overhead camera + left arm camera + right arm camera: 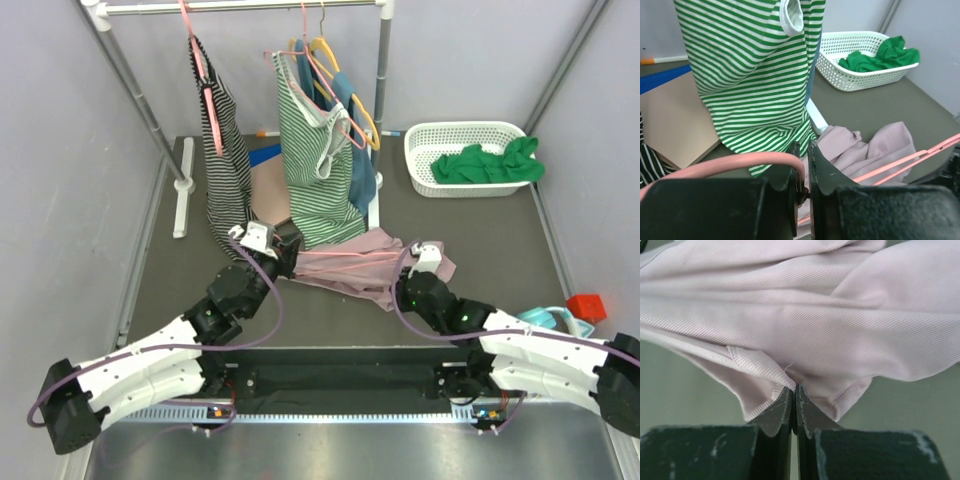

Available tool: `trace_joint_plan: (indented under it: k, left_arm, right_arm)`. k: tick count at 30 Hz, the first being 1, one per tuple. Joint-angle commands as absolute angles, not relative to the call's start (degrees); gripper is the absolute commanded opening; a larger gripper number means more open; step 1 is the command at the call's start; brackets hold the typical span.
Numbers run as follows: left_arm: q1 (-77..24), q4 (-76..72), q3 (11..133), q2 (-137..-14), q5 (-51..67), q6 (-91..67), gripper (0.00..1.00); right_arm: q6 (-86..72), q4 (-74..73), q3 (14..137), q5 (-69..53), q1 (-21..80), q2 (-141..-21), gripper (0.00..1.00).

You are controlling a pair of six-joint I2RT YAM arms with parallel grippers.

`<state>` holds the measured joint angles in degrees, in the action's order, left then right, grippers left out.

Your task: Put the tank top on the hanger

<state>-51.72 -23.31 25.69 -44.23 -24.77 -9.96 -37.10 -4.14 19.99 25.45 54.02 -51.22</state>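
Mauve cloth, the tank top (352,268), lies in a crumpled heap on the dark table in the middle of the scene, just near of the green-and-white striped top (315,160) that hangs from the rail. It is not on the hanger yet. I judge the task about halfway through at best, with both pieces in hand but no strap seated over a shoulder of the frame.

The salmon hanger (345,254) runs left to right across the top of the heap, and one thin bar of it (900,162) is held up above the folds. My left gripper (268,240), at the left end of the cloth, has its jaws drawn together on a curved stretch of that hanger. My right gripper (425,256), at the right end, is pinched tight on a hemmed edge of the tank top (815,315), with no gap showing between the fingers.

What is left, as I read it, is to open the garment and work the frame through the neck or an armhole.

Much is hidden from me. I cannot tell whether any of the hanger passes inside the fabric or all of it is clear. I cannot tell which bend of the hanger I hold, because my own fingers cover it. Nor can I tell which hem my right jaws have, since that view is filled with cloth.
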Motion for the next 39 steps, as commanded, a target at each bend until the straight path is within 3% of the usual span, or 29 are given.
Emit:
trace_joint_plan:
  k: [1, 11, 22, 30, 39]
  left_arm:
    - [-51.33, -28.04, 24.52, -42.71, -22.33, -8.62, 0.00]
    - [-51.33, -29.62, 24.26, -45.43, -20.30, -5.80, 0.00]
    - [-51.33, -29.88, 24.35, -47.20, -22.59, -5.36, 0.00]
    - [-51.33, -30.32, 24.08, -47.46, -22.85, -5.27, 0.00]
    - [-51.33, -30.67, 23.91, -47.81, -22.33, -5.45, 0.00]
  right_arm:
    - [-33.40, -3.25, 21.35, 21.02, 46.86, -50.36, 0.00]
    - [-24.61, -12.47, 28.38, 13.36, 30.77, -40.17, 0.00]
    - [-25.13, -28.20, 36.47, 7.21, 30.50, -28.75, 0.00]
    - [-27.07, -26.90, 38.58, -4.02, 30.50, -29.00, 0.00]
    - [-25.05, -20.58, 41.22, -7.82, 30.50, -35.24, 0.00]
